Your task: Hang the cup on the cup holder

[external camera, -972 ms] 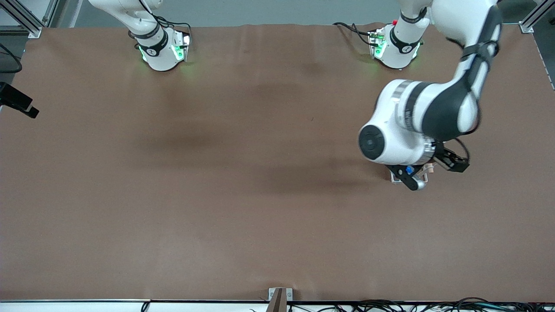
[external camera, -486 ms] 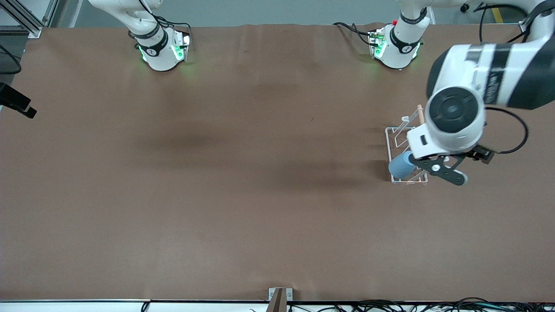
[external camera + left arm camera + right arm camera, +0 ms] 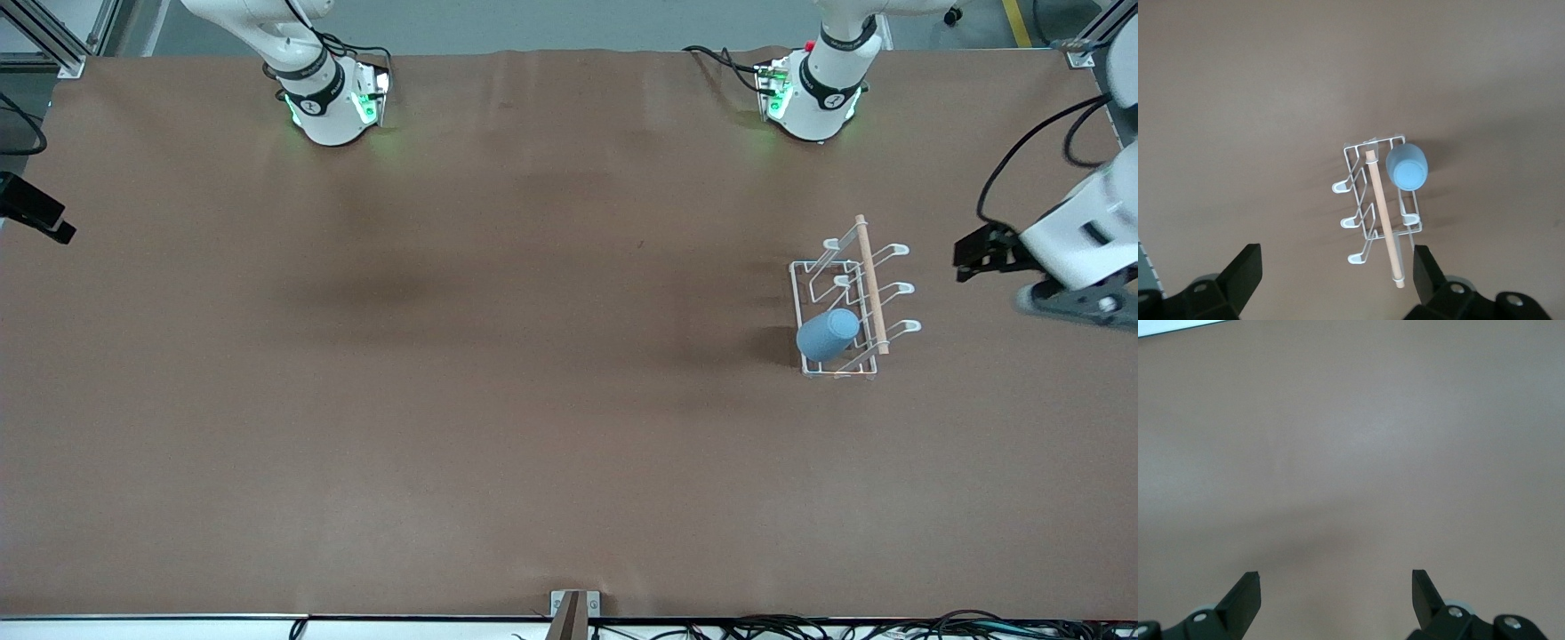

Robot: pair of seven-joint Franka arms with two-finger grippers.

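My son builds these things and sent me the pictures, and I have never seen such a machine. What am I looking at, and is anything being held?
These are two robot arms bolted to a brown table. The wide picture comes from a high camera facing them; the other two come from cameras on each arm's wrist. A white wire cup holder stands toward the left arm's end, and a light-blue cup hangs on one prong. The left gripper is open over the table, looking down at the rack. The right gripper is open too, waiting over bare table. Nothing is held.

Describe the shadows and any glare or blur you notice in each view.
Front view: soft shadow beside the cup and rack, green glow at the arm bases, slight blur on the left gripper. Left wrist view: faint shadows by the rack, sharp. Right wrist view: dim smudge of shadow on the bare table.
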